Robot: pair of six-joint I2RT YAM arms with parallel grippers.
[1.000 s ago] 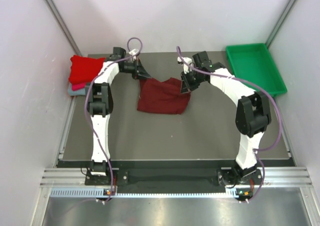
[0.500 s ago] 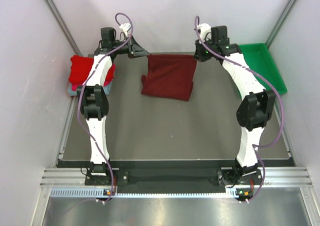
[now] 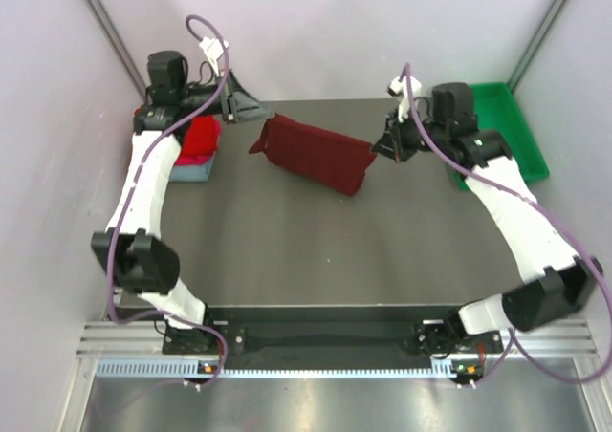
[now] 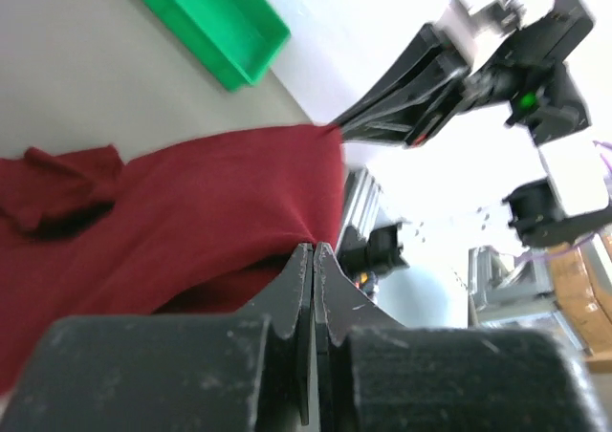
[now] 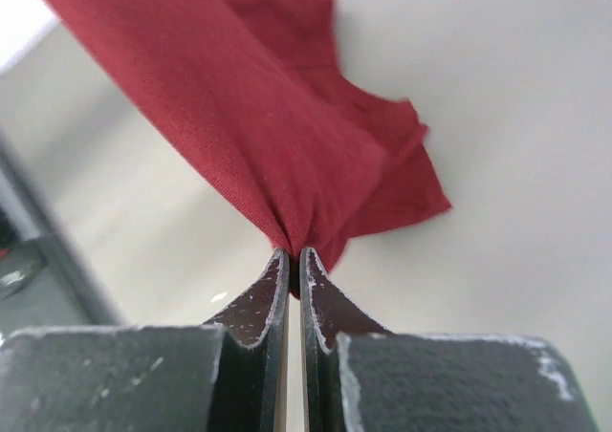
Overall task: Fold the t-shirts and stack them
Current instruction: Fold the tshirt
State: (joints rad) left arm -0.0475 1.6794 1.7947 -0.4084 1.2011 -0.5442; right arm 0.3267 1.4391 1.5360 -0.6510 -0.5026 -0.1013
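Observation:
A dark maroon t-shirt hangs stretched in the air between both grippers, sloping down toward the right above the back of the table. My left gripper is shut on its upper left corner; in the left wrist view the maroon t-shirt runs out from the pinched fingertips. On the right corner my right gripper is shut, and the maroon t-shirt fans away from the closed tips. Folded bright red and grey-blue t-shirts lie stacked at the back left.
A green plastic tray stands at the back right, also in the left wrist view as the green tray. Grey walls close in on both sides and behind. The dark table stretches toward the arm bases.
Both arms have lifted the maroon shirt off the table and swung out wider. The shirt went from lying, to hanging flat, to stretched aslant, its right end lower.

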